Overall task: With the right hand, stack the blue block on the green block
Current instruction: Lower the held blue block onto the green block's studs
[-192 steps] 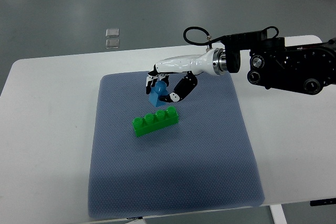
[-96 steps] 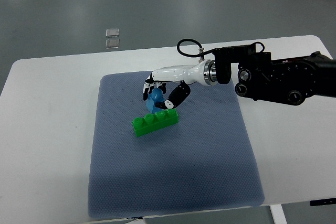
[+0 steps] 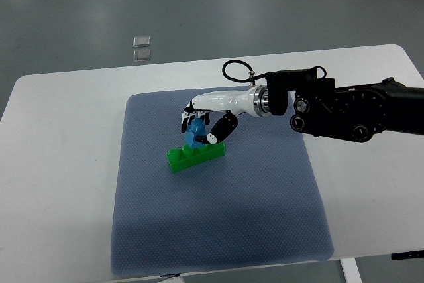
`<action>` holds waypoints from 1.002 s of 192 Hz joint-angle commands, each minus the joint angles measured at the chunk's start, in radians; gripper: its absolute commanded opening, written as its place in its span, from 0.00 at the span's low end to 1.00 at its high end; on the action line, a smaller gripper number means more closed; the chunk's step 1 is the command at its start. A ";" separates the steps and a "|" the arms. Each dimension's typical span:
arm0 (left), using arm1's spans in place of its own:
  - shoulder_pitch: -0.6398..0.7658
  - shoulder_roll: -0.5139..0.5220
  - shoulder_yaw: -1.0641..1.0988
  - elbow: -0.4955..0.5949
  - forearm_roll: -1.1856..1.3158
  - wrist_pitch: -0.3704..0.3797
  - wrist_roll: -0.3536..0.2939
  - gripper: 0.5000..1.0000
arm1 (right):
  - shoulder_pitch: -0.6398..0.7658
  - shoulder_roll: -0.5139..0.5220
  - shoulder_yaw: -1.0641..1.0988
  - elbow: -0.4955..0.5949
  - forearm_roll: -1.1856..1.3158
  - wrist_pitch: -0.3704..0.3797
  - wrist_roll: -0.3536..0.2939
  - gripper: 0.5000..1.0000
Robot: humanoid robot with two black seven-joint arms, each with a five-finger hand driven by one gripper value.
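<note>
White surface (image 3: 59, 164) carries a grey-blue mat (image 3: 218, 230), and the work sits on the mat's upper half. Green block (image 3: 195, 156), a long studded brick, lies flat on the mat, angled so its right end is slightly farther from the camera. Blue block (image 3: 195, 132) stands directly above the green block's middle, its lower edge at the green studs; whether it is fully seated or only touching cannot be told from this view.

Right robot hand (image 3: 204, 126) reaches in from the picture's right edge, white-shelled with black joints, on a black forearm with a looped cable at the wrist. Its fingers are closed around the blue block: fingertips (image 3: 190, 119) over the top and left side, thumb against the right side near the green block's top. Grasp on the blue block is confirmed.

Left arm does not appear in the picture.

Two small clear squares (image 3: 141, 47) lie on the grey floor beyond the surface's far edge, well apart from the blocks.
</note>
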 commanded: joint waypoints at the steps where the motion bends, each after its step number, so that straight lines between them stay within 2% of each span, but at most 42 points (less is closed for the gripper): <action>1: 0.000 0.000 0.000 0.000 0.000 0.000 0.000 1.00 | -0.006 0.006 -0.001 -0.007 -0.002 -0.002 0.000 0.09; 192: 0.002 0.000 0.000 0.002 0.000 0.000 0.000 1.00 | -0.033 -0.001 0.005 -0.016 -0.008 -0.004 0.000 0.10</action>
